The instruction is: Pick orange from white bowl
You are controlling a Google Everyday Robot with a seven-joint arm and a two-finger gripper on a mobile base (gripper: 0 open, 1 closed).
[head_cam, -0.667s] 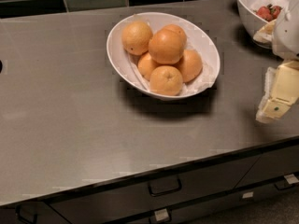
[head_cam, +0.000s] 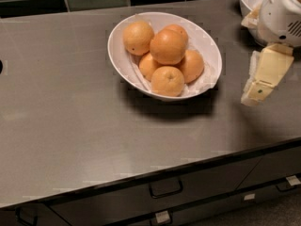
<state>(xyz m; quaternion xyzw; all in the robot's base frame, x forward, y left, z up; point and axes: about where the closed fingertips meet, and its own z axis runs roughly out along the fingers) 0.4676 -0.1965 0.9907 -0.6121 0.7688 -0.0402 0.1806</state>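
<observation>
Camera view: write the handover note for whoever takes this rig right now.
The tool hangs over the counter at the picture's right, beside the white bowl and apart from it, carrying nothing.
The orange lies on top of the pile in the white bowl, untouched.
Done: nothing picked yet.
Left: bring the tool over the white bowl, grasp the orange, lift it out.

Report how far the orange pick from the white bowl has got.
Done: nothing yet; the orange sits on top of the other oranges in the white bowl. In hand: the tool hangs over the counter right of the bowl, touching neither. Left: reach in, grip the orange, lift it out.
</observation>
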